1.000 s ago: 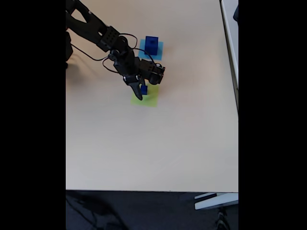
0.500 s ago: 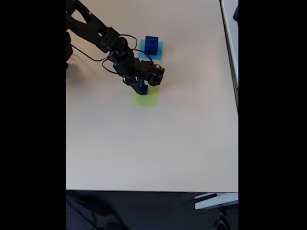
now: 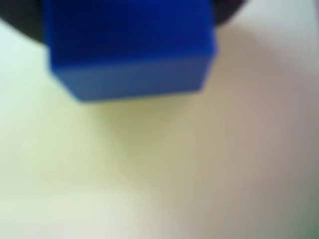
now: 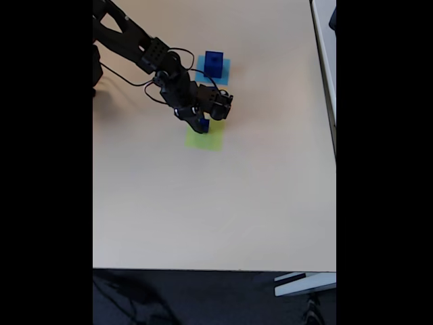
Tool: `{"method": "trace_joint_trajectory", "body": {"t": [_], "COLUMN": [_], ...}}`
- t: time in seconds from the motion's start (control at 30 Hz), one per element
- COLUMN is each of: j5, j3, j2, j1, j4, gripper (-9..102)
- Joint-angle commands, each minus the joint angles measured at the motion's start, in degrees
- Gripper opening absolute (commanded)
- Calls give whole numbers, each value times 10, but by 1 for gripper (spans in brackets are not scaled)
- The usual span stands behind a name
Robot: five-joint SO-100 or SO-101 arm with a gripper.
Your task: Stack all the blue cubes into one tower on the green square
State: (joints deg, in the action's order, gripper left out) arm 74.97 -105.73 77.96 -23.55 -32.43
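Note:
In the fixed view my gripper hangs over the far edge of the green square, shut on a small blue cube. In the wrist view that blue cube sits blurred at the top, with dark finger parts behind its upper corners and the pale yellow-green square beneath it. I cannot tell whether the cube touches the square. A larger blue cube stands on a flat light-blue square further back.
The black arm and its cable reach in from the top left of the beige table. The table's front edge runs along the bottom, its right edge at the right.
The gripper's fingertip, which reached down over the green square a second ago, has closed in on the small cube. Since half a second ago almost nothing has moved.

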Motion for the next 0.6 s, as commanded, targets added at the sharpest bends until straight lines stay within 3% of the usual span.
{"method": "trace_joint_trajectory", "body": {"t": [0.0, 0.57], "j5": [-7, 48], "j3": [41, 78], "j2": [76, 156], "j1": [1, 92], "j4": [-26, -124], "gripper": [3, 3]}}
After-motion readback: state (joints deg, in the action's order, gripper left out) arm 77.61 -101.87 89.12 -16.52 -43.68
